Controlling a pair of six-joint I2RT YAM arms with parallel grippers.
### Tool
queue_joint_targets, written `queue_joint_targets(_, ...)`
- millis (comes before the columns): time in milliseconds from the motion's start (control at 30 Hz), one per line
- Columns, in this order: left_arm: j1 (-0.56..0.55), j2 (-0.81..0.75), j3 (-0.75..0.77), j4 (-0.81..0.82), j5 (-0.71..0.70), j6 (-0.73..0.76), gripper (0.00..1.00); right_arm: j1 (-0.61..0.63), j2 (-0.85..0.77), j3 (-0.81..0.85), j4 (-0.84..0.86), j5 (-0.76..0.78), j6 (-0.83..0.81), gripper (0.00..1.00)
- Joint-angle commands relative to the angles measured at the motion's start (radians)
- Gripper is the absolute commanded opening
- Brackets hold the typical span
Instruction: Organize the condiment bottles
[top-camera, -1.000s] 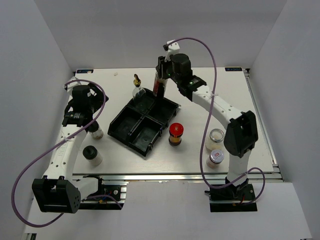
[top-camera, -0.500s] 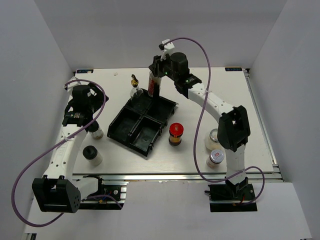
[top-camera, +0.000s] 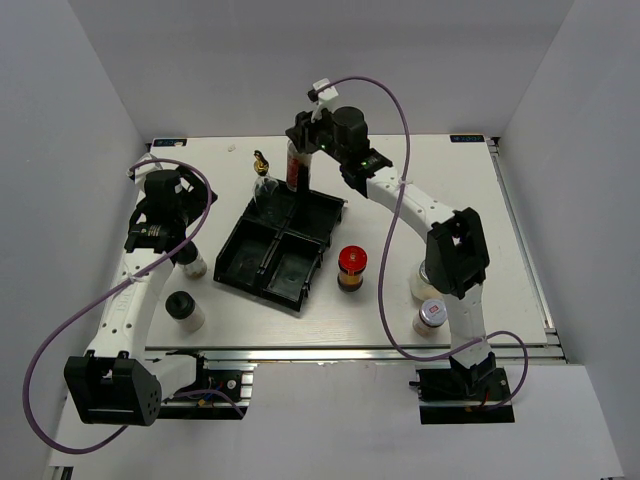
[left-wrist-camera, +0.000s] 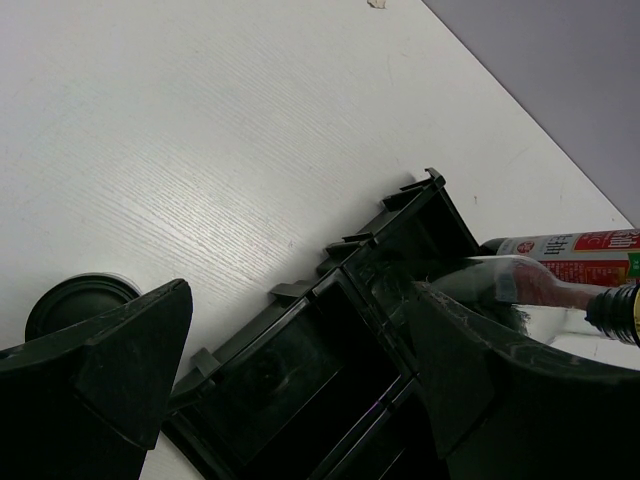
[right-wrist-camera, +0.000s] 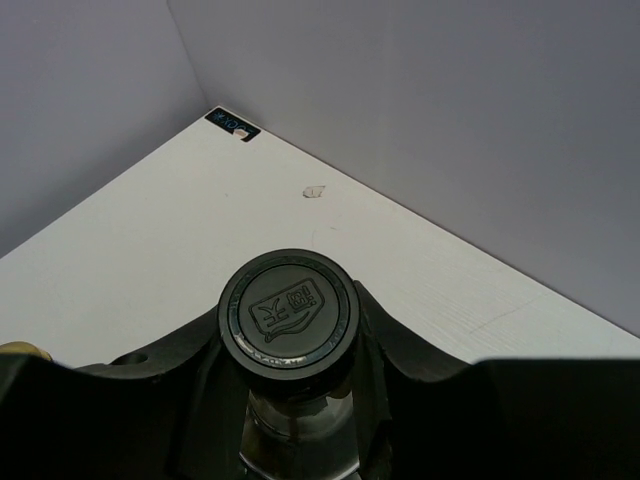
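The right claw (top-camera: 299, 152) is clamped on the dark black-capped bottle (right-wrist-camera: 288, 310) at the far edge of the tray (top-camera: 250, 262); the left claw (left-wrist-camera: 300, 360) hangs apart, empty. The red-lidded jar (top-camera: 351, 262), a silver-lidded jar (top-camera: 432, 314) and a white bottle (top-camera: 184, 308) wait on the desk (top-camera: 440, 180): mostly undone, I judge.

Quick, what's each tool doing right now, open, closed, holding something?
Left tool: open, holding nothing.
Right tool: closed on the dark black-capped bottle.
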Motion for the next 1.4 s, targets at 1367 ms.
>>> queue_joint_targets(1367, 0.003, 0.05, 0.015, 0.028, -0.021, 0.006, 0.98, 0.06, 0.053, -0.055, 0.264, -0.101, 0.031, 0.22)
